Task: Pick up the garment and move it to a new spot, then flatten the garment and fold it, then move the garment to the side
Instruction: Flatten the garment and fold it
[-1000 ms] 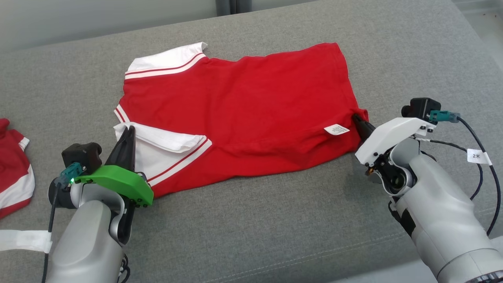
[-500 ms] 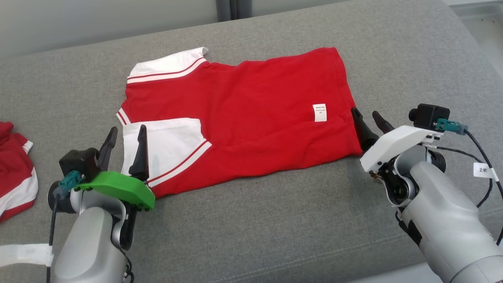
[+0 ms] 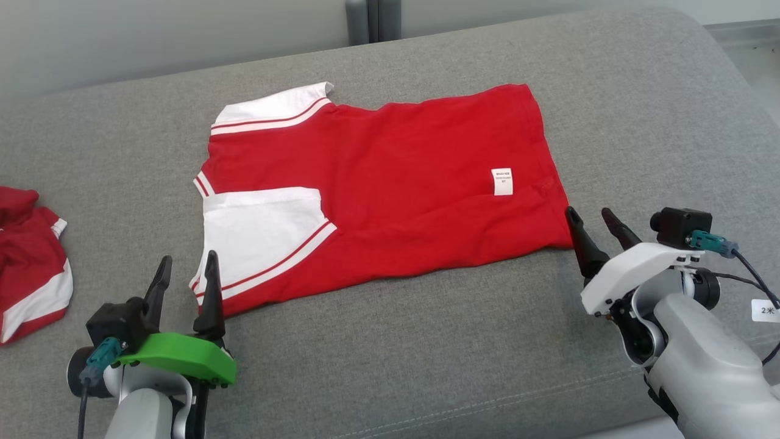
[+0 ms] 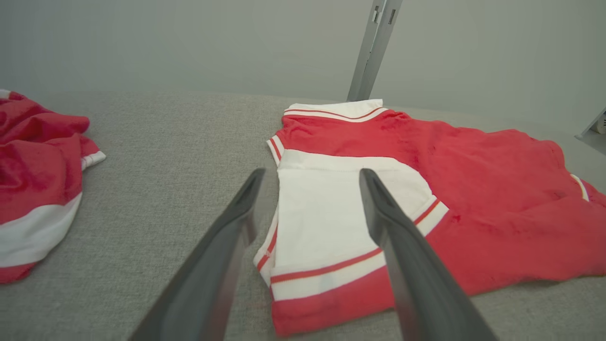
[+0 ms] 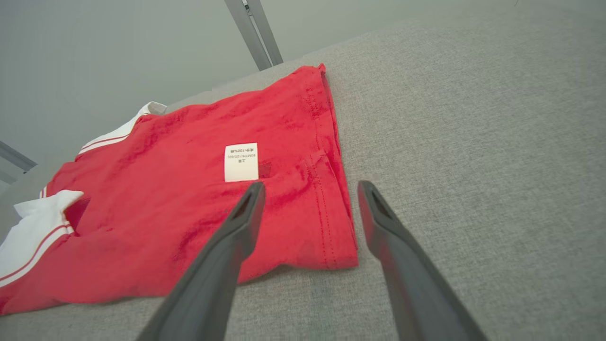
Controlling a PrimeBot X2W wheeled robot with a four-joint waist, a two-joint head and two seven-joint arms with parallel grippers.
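Well leftward lies a red heap (image 3: 30, 262); left claw (image 3: 188, 259), right claw (image 3: 588, 212) gape beside garment (image 3: 396, 177).

Two red-and-white garments, spread garment (image 3: 396, 183) at frame centre and crumpled garment (image 3: 27, 262) at left edge; one label (image 3: 502, 182); two grippers, left gripper (image 3: 189, 257) and right gripper (image 3: 588, 211); one grey cushion (image 3: 426, 347).

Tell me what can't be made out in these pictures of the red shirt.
Label print: too small to read, head and right wrist views.
Other red garment: cut off by head view's left edge.
Red shirt underside: hidden by its own top layer, every view.
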